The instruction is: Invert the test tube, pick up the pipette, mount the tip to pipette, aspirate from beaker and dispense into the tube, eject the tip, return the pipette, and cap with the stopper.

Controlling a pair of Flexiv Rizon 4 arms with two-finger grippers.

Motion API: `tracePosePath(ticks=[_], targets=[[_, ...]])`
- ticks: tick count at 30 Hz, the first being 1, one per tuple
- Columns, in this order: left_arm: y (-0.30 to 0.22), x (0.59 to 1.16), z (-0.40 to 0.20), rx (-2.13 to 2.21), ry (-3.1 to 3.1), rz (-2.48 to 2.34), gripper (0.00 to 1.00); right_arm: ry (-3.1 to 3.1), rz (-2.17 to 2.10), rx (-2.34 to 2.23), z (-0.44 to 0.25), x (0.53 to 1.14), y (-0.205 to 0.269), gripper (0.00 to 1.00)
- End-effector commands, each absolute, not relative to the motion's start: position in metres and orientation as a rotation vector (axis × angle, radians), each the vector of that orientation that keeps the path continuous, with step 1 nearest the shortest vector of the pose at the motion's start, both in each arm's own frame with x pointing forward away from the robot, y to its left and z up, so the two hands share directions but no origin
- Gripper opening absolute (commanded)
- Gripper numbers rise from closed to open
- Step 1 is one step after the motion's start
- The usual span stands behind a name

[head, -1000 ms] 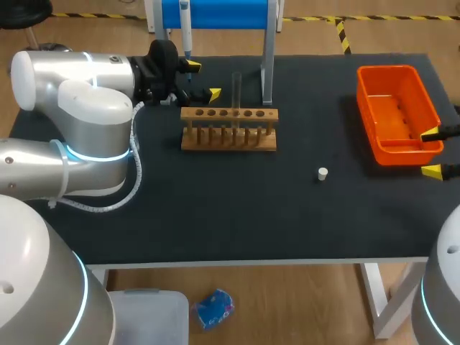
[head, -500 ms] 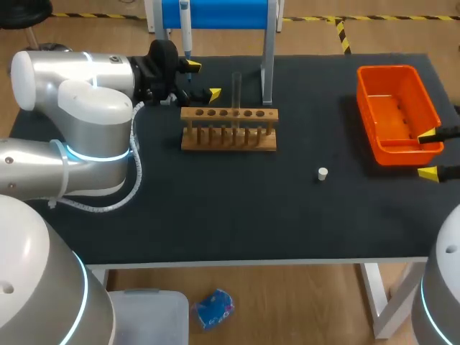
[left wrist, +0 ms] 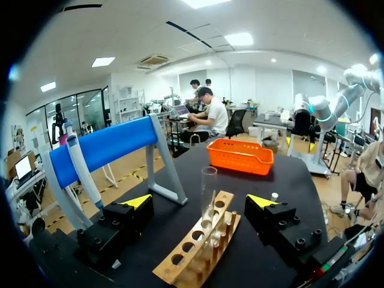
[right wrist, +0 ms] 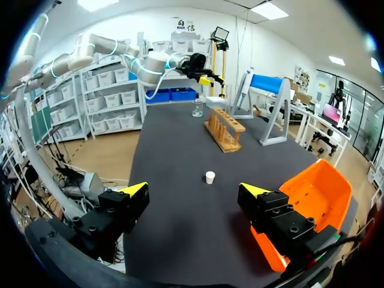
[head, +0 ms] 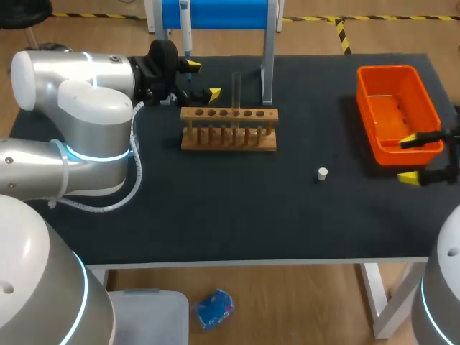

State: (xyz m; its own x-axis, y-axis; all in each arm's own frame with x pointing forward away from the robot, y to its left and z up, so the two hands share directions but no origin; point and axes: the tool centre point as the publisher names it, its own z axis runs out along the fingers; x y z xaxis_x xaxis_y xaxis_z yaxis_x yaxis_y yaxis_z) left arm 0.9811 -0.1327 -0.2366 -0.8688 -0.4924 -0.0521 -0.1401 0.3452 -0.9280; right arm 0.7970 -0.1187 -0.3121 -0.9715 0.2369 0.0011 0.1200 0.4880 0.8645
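A clear test tube [head: 236,88] stands upright in the wooden rack [head: 228,131]. My left gripper [head: 203,80] is open just left of it. In the left wrist view the tube [left wrist: 208,191] rises from the rack [left wrist: 191,252] just ahead of the open left gripper [left wrist: 199,201], touching neither finger. The pipette [head: 185,25] hangs on the blue stand [head: 215,13]. The white stopper [head: 323,173] lies on the mat. My right gripper [head: 410,158] is open and empty by the orange bin's near corner. In the right wrist view the stopper [right wrist: 210,177] lies ahead of the gripper [right wrist: 194,190], and the glass beaker [right wrist: 197,109] stands far off beside the rack [right wrist: 224,132].
An orange bin [head: 397,108] sits at the right side of the table, close beside my right gripper's far finger. The stand's metal legs [head: 268,72] rise right behind the rack. Black mat lies bare in front of the rack and around the stopper.
My right gripper has moved left from the table's right edge, along the orange bin's near corner, still open. The left arm and the tube have not moved.
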Motion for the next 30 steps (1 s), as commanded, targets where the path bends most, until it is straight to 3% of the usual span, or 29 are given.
tracePosePath(ticks=[1,30], targets=[[-0.133,0.982,-0.238,-0.56,2.287,-1.534,1.0,2.613,1.497,0.323,-0.337,0.819,-0.082,1.0],[-0.133,0.982,-0.238,-0.56,2.287,-1.534,1.0,2.654,1.44,0.353,-0.395,0.838,-0.035,1.0]])
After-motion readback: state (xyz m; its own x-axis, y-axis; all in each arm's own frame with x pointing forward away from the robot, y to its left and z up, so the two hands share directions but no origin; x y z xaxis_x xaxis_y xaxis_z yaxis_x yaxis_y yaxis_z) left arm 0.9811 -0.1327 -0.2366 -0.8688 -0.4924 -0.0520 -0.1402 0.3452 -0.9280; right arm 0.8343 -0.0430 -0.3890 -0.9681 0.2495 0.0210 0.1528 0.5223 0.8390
